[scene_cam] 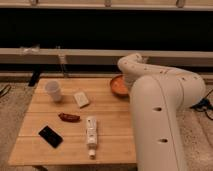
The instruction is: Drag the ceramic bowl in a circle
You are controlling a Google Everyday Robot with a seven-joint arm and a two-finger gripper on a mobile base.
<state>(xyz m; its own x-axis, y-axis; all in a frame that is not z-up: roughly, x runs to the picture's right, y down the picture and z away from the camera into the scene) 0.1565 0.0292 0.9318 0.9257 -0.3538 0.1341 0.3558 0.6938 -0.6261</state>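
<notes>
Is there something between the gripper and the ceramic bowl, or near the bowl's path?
Nothing visible does. The gripper, shut, sits at the right edge of the ceramic bowl, partly hidden by the arm. The nearest thing, a white packet, lies well apart to its left.

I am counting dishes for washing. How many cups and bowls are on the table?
2. The white cup stands at the table's back left; the ceramic bowl at back right, partly behind the arm, which hides the gripper there. More could be hidden.
</notes>
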